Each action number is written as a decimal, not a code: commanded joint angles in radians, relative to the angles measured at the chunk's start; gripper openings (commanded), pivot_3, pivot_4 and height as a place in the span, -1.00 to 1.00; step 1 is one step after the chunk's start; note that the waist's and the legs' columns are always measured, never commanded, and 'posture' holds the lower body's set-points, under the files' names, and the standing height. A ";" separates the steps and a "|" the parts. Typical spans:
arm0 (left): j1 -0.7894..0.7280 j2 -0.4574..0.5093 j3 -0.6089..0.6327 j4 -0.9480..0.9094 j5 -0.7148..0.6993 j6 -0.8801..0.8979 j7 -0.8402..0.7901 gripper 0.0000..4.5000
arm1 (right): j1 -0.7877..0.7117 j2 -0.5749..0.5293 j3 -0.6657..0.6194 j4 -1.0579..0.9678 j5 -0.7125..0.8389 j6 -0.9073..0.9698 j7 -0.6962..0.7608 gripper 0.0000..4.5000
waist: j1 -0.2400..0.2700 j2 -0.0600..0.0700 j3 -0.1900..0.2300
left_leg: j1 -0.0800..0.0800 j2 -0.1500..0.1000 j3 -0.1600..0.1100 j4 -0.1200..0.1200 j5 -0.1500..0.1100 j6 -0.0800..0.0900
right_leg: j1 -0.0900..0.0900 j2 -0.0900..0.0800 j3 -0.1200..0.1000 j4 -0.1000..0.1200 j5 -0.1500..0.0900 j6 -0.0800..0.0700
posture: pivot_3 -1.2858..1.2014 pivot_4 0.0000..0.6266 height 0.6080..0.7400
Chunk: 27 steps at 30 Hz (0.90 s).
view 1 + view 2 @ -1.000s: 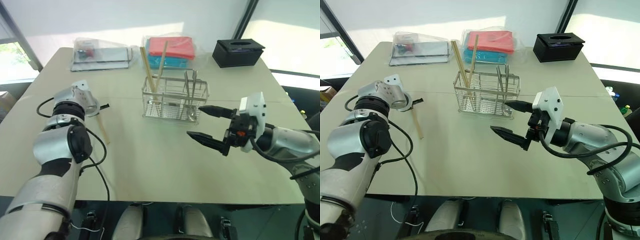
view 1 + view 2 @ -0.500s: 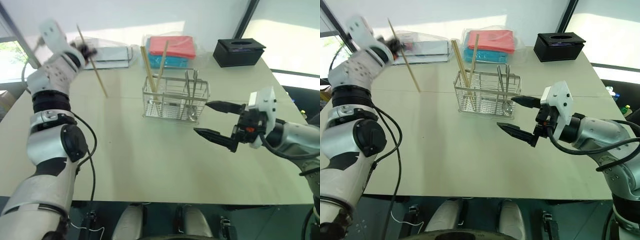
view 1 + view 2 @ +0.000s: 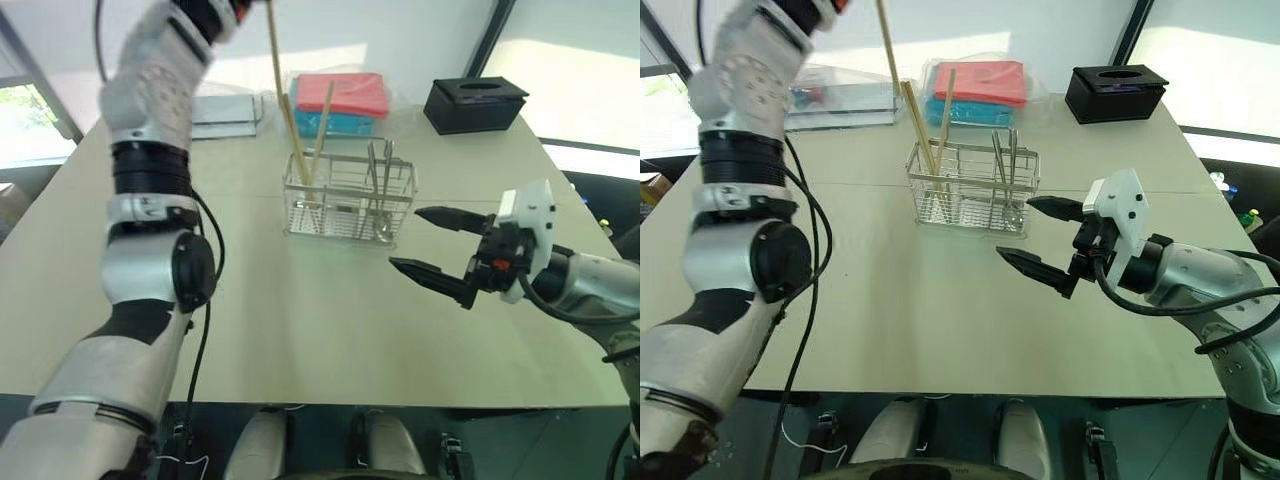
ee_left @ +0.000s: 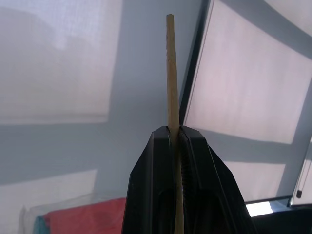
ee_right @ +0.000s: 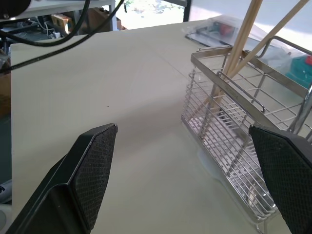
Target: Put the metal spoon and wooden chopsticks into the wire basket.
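Wooden chopstick raised high, tip well above the basket's rim

Wood is pinched in the left tool, clamped on one chopstick held almost upright above the wire basket, lower end down beside the tops of the three chopsticks leaning there. The grip sits near one end, so the long stick could pivot, and its tip may catch the rim and drop onto the surface. The metal spoon appears to stand in the basket's right end, bowl down. The right tool hovers just right of the basket, fingers apart, empty.
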 commanded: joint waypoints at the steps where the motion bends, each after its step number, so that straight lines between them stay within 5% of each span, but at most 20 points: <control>1: 0.039 -0.026 -0.056 -0.007 0.045 -0.065 -0.042 -0.99 | 0.012 0.001 -0.044 -0.050 0.024 -0.005 -0.024 1.00 | 0.001 0.001 0.000 | 0.000 0.000 0.000 0.000 0.000 0.000 | 0.000 0.000 0.000 0.000 0.000 0.000 | 0.03 -0.52 -0.10; 12: 0.253 -0.141 -0.140 -0.059 0.130 -0.178 -0.018 -0.99 | 0.017 0.001 -0.041 -0.053 0.027 -0.012 -0.056 1.00 | 0.004 0.000 0.000 | -0.001 0.000 0.000 0.001 -0.001 0.002 | 0.000 0.000 0.000 0.000 0.000 0.000 | 0.03 -0.52 -0.10; 16: 0.284 -0.153 -0.131 -0.120 0.112 -0.140 0.011 -0.36 | 0.001 0.000 -0.033 -0.033 0.021 -0.015 -0.050 1.00 | 0.004 0.000 0.000 | -0.001 0.000 0.000 0.001 -0.001 0.003 | 0.000 0.000 0.000 0.000 0.000 0.000 | 0.03 -0.52 -0.10; 22: 0.306 -0.123 -0.117 -0.263 0.081 -0.041 0.034 0.98 | -0.030 0.007 -0.003 -0.002 0.003 -0.021 -0.040 1.00 | 0.004 0.000 0.000 | -0.001 0.000 -0.001 0.001 -0.001 0.003 | 0.000 0.000 0.000 0.000 0.000 0.000 | 0.03 -0.52 -0.10; 27: 0.275 0.003 -0.095 -0.371 0.042 0.097 -0.013 0.98 | -0.069 0.001 0.028 0.046 -0.034 -0.042 -0.007 1.00 | 0.000 0.001 0.000 | -0.001 0.000 -0.001 0.001 -0.001 0.003 | 0.000 0.001 0.000 0.000 0.000 0.000 | 0.03 -0.52 -0.10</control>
